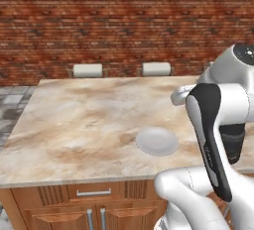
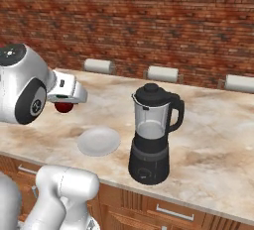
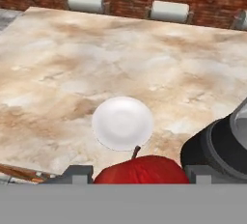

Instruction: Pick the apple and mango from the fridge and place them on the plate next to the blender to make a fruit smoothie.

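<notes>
While the marble bench (image 1: 74, 125) carries everything: blender (image 2: 151, 135), black base, upright near the front edge; white plate (image 2: 98, 141), bare, just beside it; claw (image 3: 135, 174) raised above the bench, clamped on the red apple (image 3: 140, 170).

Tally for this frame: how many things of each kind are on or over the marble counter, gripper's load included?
Apple, held in the gripper: 1
Plate, bare: 1
Blender: 1
Total: 3
</notes>
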You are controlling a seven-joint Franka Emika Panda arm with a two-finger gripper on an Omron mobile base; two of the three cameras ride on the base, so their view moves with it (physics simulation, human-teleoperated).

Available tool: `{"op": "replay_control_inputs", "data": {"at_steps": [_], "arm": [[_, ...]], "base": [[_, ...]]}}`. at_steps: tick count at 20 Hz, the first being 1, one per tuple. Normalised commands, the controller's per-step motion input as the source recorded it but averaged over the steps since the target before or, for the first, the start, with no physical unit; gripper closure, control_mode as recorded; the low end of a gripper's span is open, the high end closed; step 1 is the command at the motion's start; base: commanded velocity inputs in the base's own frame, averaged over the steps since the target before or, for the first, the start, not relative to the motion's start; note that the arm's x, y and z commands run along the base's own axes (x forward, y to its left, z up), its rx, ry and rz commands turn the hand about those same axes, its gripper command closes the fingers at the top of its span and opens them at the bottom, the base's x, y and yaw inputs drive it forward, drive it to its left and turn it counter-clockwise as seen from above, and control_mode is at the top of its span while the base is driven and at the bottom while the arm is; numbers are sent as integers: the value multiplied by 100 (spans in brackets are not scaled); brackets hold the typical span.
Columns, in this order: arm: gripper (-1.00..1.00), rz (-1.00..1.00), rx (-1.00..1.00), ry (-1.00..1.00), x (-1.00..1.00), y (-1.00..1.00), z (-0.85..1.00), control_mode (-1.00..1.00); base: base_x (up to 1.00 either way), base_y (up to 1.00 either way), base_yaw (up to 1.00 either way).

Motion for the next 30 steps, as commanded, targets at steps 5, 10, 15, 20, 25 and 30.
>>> {"op": "replay_control_inputs", "data": {"at_steps": [5,10,15,20,25,30], "arm": [[100,0,0,40,43,3,-81,-100],[100,0,0,17,11,3,-71,-100],[100,0,0,14,46,4,-69,-100],[100,0,-1,16,60,15,-52,-100],[100,0,0,14,44,4,-54,-100],[100,0,0,7,56,0,-50,-100]], "base": [[0,0,0],[0,0,0],[0,0,0],[0,0,0],[0,0,0],[0,0,0]]}}
